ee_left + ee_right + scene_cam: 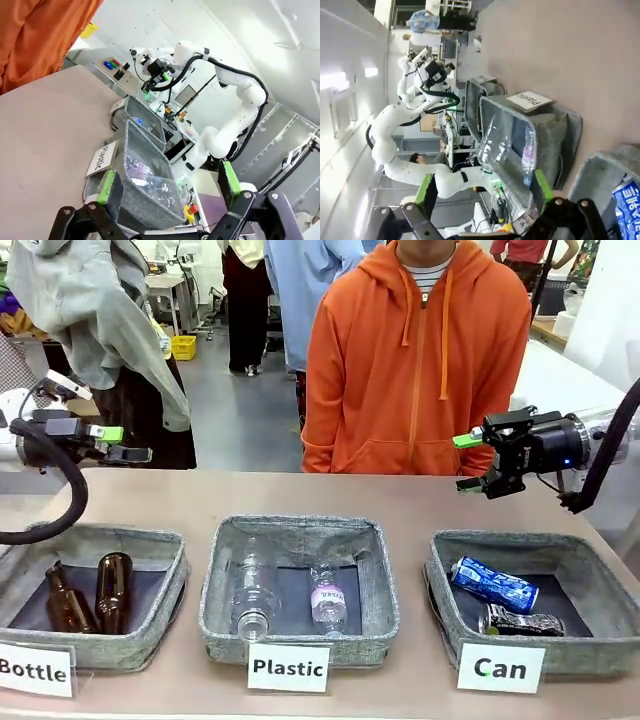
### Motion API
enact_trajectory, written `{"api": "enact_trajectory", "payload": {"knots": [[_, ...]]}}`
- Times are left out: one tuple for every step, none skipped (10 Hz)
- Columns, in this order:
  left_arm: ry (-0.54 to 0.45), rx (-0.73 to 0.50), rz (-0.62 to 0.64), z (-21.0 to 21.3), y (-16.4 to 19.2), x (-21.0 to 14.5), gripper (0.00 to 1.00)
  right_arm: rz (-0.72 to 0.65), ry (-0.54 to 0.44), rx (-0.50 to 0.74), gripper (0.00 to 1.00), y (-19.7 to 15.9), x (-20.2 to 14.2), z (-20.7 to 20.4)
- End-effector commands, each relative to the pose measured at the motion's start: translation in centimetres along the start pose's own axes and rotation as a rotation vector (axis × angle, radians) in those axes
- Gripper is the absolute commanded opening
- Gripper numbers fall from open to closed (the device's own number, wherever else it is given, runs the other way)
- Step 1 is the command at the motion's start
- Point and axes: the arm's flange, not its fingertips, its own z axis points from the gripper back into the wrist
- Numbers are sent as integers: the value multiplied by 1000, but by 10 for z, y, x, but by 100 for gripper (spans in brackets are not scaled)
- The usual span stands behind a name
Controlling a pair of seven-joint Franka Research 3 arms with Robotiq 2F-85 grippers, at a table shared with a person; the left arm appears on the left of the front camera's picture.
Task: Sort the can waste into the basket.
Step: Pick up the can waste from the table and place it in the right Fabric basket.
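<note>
**Cans in basket, both arms clear**

In the grey fabric square basket [590,585] signed "Can" lie the crushed blue drink can [493,584] and the dark black-and-silver can [521,621]. Left gripper [128,443] and right gripper [466,461] hang above the table, jaws apart, empty.

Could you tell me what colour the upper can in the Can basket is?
Bright blue with white lettering; clearest in the front view.

table [420,500]: beige | on it: Bottle bin [90,645], Plastic bin [375,570], Can basket [600,575]
</note>
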Motion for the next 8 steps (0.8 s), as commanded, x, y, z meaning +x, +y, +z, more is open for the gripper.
{"api": "enact_trajectory", "payload": {"knots": [[31, 31, -42, -16, -23, 23, 100, 22, 67, 49, 100, 16, -12, -4], [31, 31, -42, -16, -23, 23, 100, 22, 67, 49, 100, 16, -12, -4], [31, 31, -42, -16, -23, 23, 100, 22, 67, 49, 100, 16, -12, -4], [31, 31, -42, -16, -23, 23, 100, 22, 67, 49, 100, 16, -12, -4], [31, 31, -42, -16, -23, 23, 100, 22, 67, 49, 100, 16, -12, -4], [31, 31, -42, -16, -23, 23, 100, 22, 67, 49, 100, 16, -12, -4], [31, 31, -42, -16, -23, 23, 100, 22, 67, 49, 100, 16, -12, -4], [31, 31, -42, -16, -23, 23, 100, 22, 67, 49, 100, 16, -12, -4]]}}
